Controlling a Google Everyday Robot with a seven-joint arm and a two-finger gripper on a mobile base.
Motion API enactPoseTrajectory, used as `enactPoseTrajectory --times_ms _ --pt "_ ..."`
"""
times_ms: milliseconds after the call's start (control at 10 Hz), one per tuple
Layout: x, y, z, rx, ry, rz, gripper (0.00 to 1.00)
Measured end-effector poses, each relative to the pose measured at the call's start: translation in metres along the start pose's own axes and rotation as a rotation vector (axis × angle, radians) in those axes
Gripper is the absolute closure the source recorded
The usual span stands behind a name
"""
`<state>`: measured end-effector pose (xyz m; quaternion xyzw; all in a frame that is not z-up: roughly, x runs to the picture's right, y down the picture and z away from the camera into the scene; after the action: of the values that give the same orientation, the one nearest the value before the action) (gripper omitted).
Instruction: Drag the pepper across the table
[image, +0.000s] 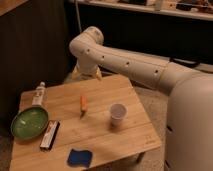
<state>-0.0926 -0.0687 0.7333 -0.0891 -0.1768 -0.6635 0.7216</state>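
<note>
Gripper (86, 74) at upper centre-left of the frame, hanging just past the far edge of the table (137, 137), yellowish fingers spread apart, pinching nothing. Well apart from the pepper (83, 104), with bare planks between.

Pepper lying flat near the middle of the table, a little left of frame centre, long axis pointing roughly from far edge to near edge. Touching nothing else.

Progress, as a judgement: none of the drag done so far. Left to do: lower the gripper to the pepper, make contact, slide it over the planks, release.

Open room around the pepper:
- Toward the upper part of the frame: clear wood up to the far edge, but a short run only, ending in a drop.
- Toward the left: bare planks, then the white tube (38, 94) at upper left and the green bowl (29, 122) at the left edge.
- Toward the right: white cup (117, 114) near, slightly lower; likely to be knocked by a straight drag that way.
- Toward the bottom: a free lane between the dark flat bar (49, 135) beside the bowl and the cup, closed off lower down by the blue sponge (80, 157) at the near edge.

Only a narrow strip of bare wood at the right, beyond the cup.
</note>
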Motion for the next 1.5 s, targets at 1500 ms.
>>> enactPoseTrajectory --times_ms 1500 --pt "-0.024 0.039 0.074 0.194 -0.103 0.096 0.20"
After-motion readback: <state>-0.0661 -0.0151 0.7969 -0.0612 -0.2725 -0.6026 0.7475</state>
